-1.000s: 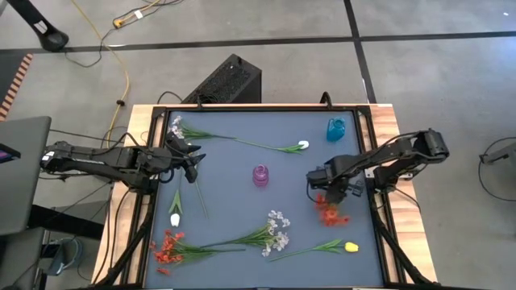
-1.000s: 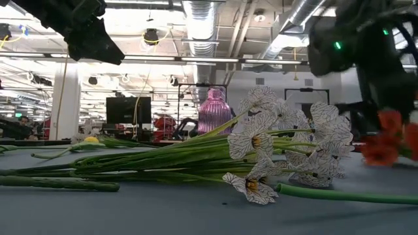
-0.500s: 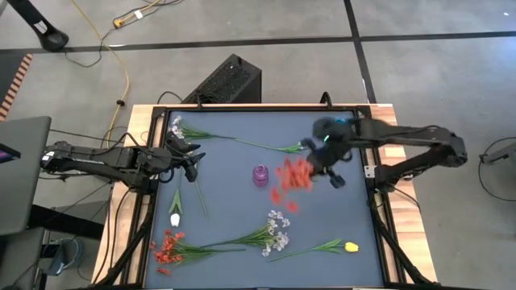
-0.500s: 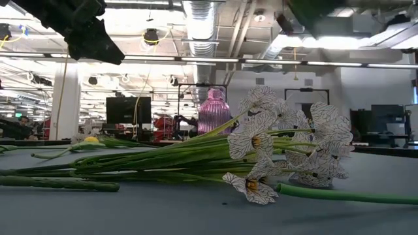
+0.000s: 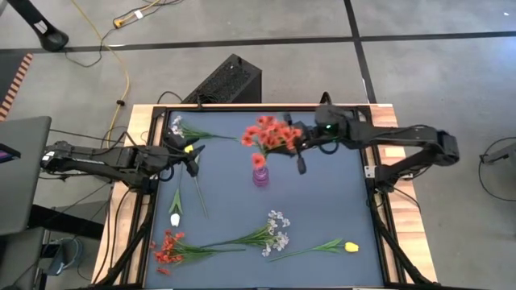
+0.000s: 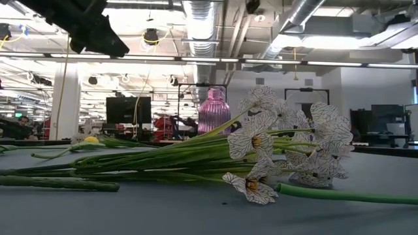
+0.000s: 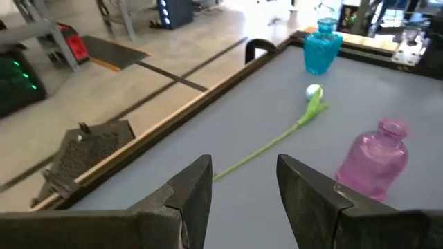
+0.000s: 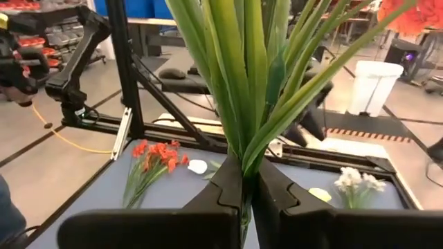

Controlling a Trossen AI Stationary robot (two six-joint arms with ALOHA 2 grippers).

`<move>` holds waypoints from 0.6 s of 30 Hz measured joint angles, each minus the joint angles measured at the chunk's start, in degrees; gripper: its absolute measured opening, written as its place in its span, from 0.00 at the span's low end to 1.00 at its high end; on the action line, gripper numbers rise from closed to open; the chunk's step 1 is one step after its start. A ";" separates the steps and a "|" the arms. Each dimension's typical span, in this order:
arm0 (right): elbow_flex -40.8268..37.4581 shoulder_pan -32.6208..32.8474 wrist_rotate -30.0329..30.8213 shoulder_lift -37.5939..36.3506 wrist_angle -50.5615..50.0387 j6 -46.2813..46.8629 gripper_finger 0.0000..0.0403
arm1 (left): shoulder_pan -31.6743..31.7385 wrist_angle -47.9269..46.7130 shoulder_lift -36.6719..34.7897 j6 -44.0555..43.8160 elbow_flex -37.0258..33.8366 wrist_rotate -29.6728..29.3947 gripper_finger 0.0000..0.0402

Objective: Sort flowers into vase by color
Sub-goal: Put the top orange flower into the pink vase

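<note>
High view: right gripper, fingers clamped on the green stems of the red bunch, carries it stem-level above the counter, blossoms almost over the pink vase; left gripper, fingers part open and empty, waits well apart.

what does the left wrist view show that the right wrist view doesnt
Only the left wrist view shows the pink vase, the blue vase and a white tulip lying between them, past the open left gripper.

Only the right wrist view shows the right gripper shut on green stems, with a red bunch and a spray of tiny white blossoms lying below.

Both show the grey table and its edge frame.
</note>
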 joint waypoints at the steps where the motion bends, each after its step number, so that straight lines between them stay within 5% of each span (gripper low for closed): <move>1: 0.00 0.28 0.25 0.92 1.09 -0.05 0.10 | -0.01 0.37 0.00 0.05 0.00 -0.32 0.38; 18: 0.11 -0.38 3.54 5.99 0.30 -2.30 0.10 | -0.02 0.42 0.00 -1.47 0.00 0.72 0.38</move>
